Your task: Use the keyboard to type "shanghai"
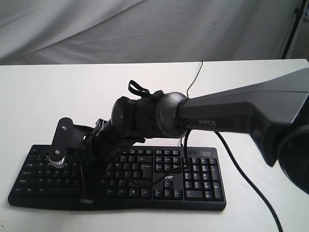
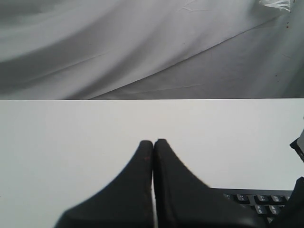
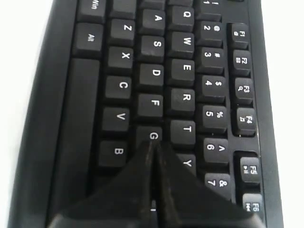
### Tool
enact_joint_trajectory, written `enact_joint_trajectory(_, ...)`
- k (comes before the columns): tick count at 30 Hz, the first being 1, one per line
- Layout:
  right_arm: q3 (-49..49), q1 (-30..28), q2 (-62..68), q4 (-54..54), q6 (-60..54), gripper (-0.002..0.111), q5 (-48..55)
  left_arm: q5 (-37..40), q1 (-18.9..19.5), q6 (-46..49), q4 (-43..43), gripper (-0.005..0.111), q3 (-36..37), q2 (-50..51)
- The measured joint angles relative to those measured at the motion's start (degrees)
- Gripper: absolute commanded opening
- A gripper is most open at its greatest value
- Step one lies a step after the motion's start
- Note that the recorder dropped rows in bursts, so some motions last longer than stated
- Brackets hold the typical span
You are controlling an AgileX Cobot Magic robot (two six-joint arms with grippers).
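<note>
The black keyboard (image 1: 193, 186) lies near the table's front edge. My right arm reaches across it from the right, and its gripper (image 1: 72, 163) is down over the left half of the keys. In the right wrist view the right gripper (image 3: 154, 145) is shut with nothing held. Its tips sit at the edge of the G key (image 3: 151, 136), with the Y key (image 3: 188, 163) beside them. My left gripper (image 2: 153, 141) is shut and empty over bare white table. A corner of the keyboard (image 2: 259, 199) shows beside it. The left arm does not show in the exterior view.
The white table (image 1: 43, 101) runs back to a grey cloth backdrop (image 1: 96, 29). The keyboard's thin black cable (image 1: 194, 79) trails toward the back. A thicker black cable (image 1: 251, 186) from the right arm lies across the table at the front right.
</note>
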Motion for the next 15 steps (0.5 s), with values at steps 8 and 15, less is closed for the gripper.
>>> enact_joint_trajectory(8,0.00,0.00,0.36,0.13,-0.45,0.000,0.00,0.00,0.00,0.00,0.00,0.001,0.00,0.00)
enact_joint_trajectory(15,0.00,0.00,0.36,0.22,-0.45,0.000,0.00,0.00,0.00,0.00,0.00,0.001,0.00,0.00)
